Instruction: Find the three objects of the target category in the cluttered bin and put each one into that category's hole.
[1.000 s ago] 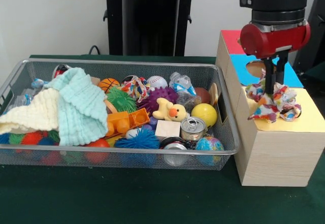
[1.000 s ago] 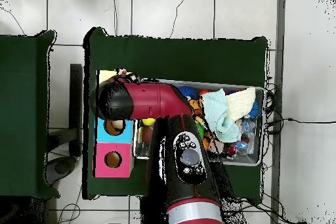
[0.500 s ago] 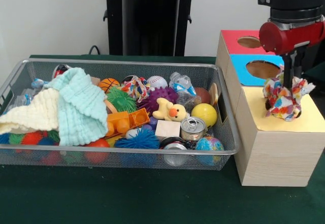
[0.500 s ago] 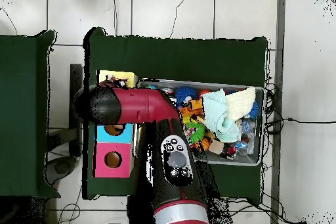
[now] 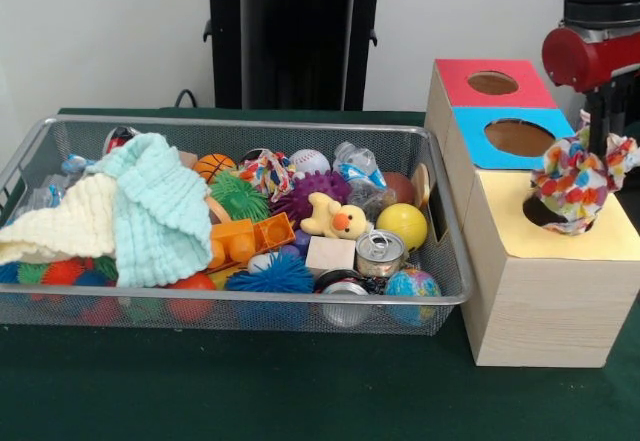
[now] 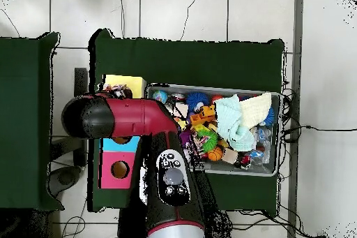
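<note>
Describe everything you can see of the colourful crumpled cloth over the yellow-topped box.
The cloth is a crumpled bundle of thin fabric, white with small red, blue, yellow and orange patches. It hangs bunched and roughly upright from the arm's pincer, which comes down from the top right. Its lower end sits at the dark hole in the yellow top of the wooden box, partly covering that hole. Loose corners stick out at the top. The pincer grips it.
</note>
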{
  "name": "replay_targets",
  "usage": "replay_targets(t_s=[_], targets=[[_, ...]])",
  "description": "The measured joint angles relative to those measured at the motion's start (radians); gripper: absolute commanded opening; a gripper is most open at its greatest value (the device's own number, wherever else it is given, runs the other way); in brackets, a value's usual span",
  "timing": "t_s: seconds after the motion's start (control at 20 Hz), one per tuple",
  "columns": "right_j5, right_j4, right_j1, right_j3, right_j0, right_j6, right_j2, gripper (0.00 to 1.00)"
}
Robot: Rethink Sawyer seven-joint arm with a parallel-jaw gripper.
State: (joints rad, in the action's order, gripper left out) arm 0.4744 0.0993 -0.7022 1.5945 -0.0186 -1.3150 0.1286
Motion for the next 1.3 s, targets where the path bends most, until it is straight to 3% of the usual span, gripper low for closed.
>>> replay_targets(t_s=[0.3, 0.75, 1.3], targets=[[-0.004, 0.006, 0.026, -0.007, 0.014, 0.0, -0.024, 0.0], [-0.105, 0.004, 0.113, -0.05, 0.009, 0.0, -0.079, 0.0], [-0.122, 0.002, 0.124, -0.056, 0.007, 0.0, -0.078, 0.0]])
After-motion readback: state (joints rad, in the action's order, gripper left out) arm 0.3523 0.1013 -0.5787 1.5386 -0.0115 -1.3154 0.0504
